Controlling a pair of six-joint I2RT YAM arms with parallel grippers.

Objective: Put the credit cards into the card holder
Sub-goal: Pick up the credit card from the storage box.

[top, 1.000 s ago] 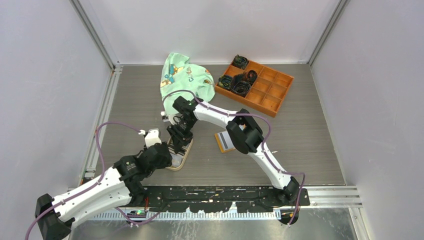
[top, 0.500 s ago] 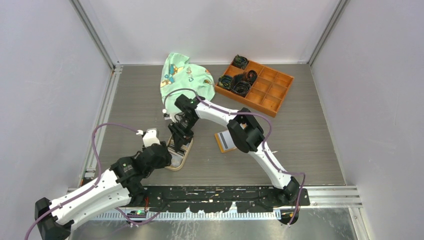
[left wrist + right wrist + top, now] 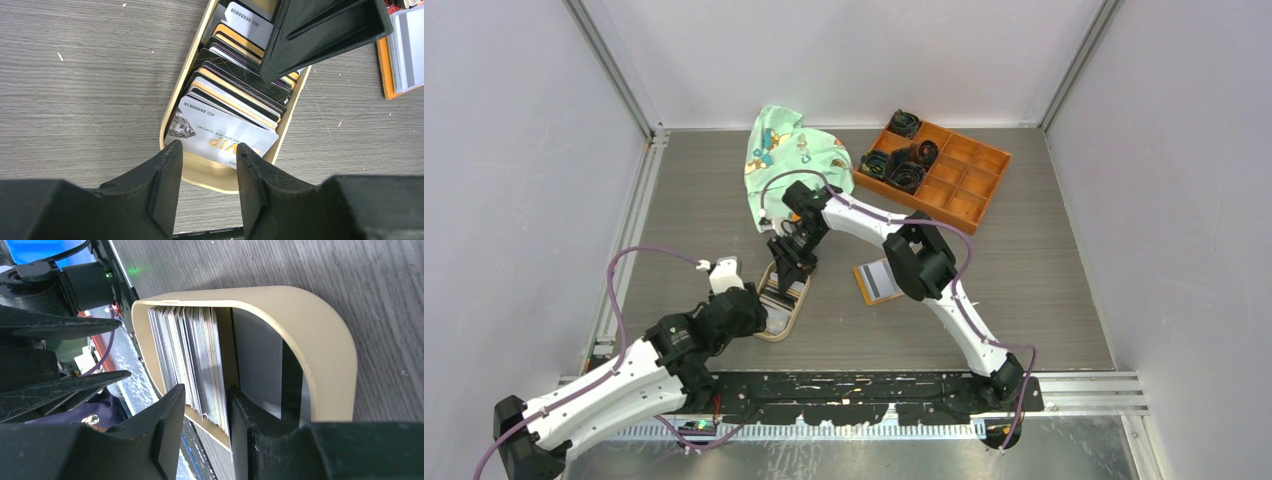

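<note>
Steadying the tan dish (image 3: 172,107) comes first: the left gripper (image 3: 209,150), fingers spread and empty, sits at its near end and should bracket the rim. The right gripper (image 3: 206,389), jaws narrowly parted with nothing held, hangs over the dish's far end. With the card holder (image 3: 400,55) lying right of the dish, it should pinch only one of the credit cards (image 3: 227,107) packed inside.

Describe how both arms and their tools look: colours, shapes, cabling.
The left arm and right arm share one build: smooth white links between bulky black joint housings. A purple cable loops loosely off each. The left tool and right tool end in matte black, wedge-shaped fingers that taper to blunt tips. No markings are legible.
</note>
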